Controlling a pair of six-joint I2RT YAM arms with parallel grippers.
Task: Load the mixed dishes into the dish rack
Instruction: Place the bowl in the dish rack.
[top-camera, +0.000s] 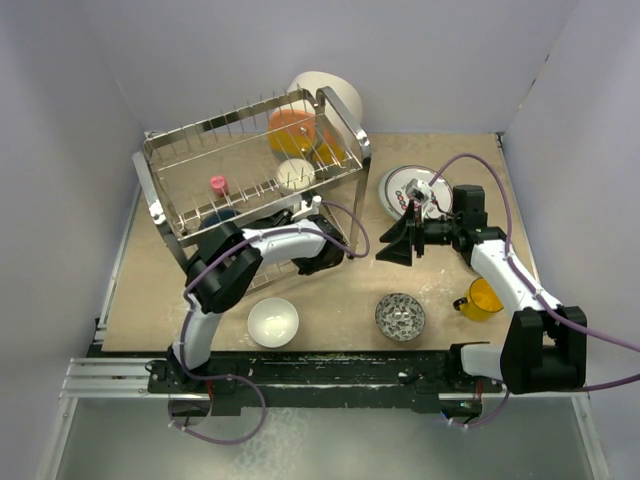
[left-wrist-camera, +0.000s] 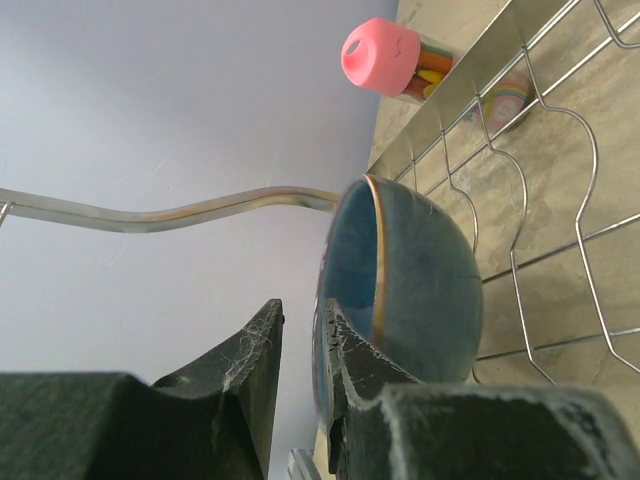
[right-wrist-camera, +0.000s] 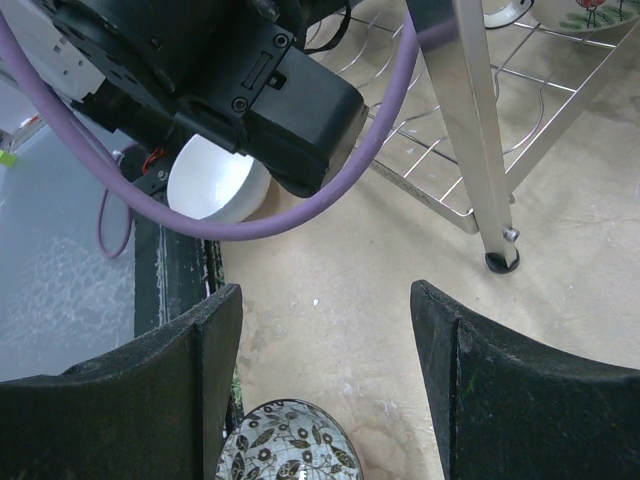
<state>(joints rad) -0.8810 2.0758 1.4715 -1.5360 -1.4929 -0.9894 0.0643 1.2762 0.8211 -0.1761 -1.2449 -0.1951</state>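
The dish rack (top-camera: 160, 185) stands at the back left. A dark blue bowl (left-wrist-camera: 420, 280) stands on edge on its lower tier and shows dimly through the wires from above (top-camera: 220, 215). My left gripper (left-wrist-camera: 300, 310) is under the top tier. Its jaws are slightly apart: the bowl's rim lies against the right finger (left-wrist-camera: 350, 350) and the left finger is clear of it. My right gripper (top-camera: 392, 245) is wide open and empty above the table. A grey-patterned bowl (right-wrist-camera: 285, 445) lies below it. A white bowl (top-camera: 273, 322), a yellow cup (top-camera: 482, 298) and a red-lettered plate (top-camera: 415, 187) sit on the table.
Orange dishes (top-camera: 290, 128), a small pink piece (top-camera: 217, 185), a small white bowl (top-camera: 295, 175) and a large white plate (top-camera: 330, 90) are below or behind the rack's top tier. A rack leg (right-wrist-camera: 497, 200) and the left arm's purple cable (right-wrist-camera: 300, 205) lie ahead of my right gripper.
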